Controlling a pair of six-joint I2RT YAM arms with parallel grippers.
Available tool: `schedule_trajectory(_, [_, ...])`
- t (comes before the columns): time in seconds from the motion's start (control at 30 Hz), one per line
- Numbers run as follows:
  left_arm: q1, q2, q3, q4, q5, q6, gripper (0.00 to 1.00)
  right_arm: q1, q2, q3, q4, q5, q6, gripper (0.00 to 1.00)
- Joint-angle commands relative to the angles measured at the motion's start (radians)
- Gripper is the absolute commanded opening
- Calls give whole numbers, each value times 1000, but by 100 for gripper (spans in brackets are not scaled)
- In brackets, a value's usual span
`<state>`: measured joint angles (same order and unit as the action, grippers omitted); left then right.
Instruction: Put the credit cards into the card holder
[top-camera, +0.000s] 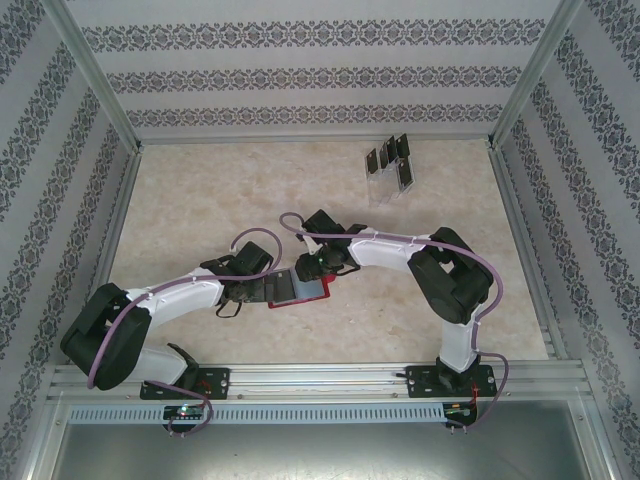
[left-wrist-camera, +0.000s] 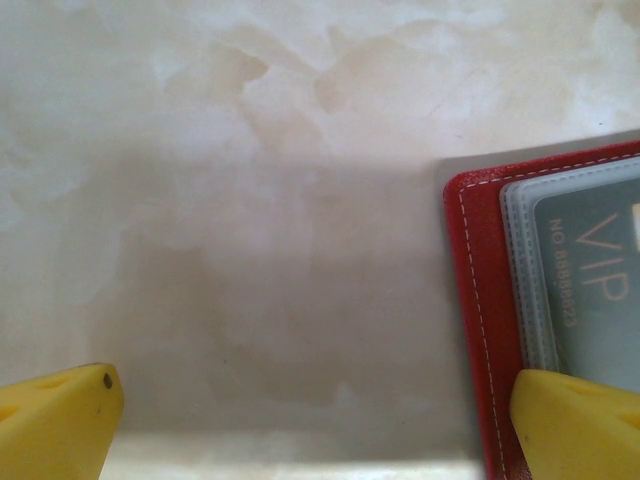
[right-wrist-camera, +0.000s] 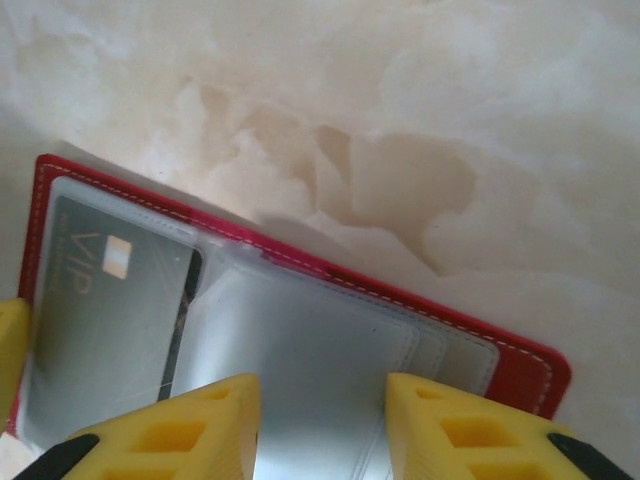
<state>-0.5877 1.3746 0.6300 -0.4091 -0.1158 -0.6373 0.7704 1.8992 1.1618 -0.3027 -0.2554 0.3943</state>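
red wallet (left-wrist-camera: 488, 300) open; left fingers (left-wrist-camera: 570, 420) wide, right fingers (right-wrist-camera: 180, 430) apart; clear rack (top-camera: 388, 172) far.

Left arm (top-camera: 150, 305): elbow at lower left of frame, forearm reaching toward centre.
Left gripper (left-wrist-camera: 320, 430): yellow fingers (left-wrist-camera: 60, 420) spread to the full.
Right arm (top-camera: 440, 270): elbow right of centre, forearm reaching left.
Right gripper (right-wrist-camera: 320, 420): jaws part-way apart.
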Motion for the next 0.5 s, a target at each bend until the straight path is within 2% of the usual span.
schedule_trajectory(0.0, [9, 8, -10, 25, -1, -11, 100, 13, 11, -16, 27, -80, 39, 38])
schedule_trajectory(0.47, [10, 7, -14, 31, 3, -12, 100, 13, -21, -50, 122, -203, 144, 39])
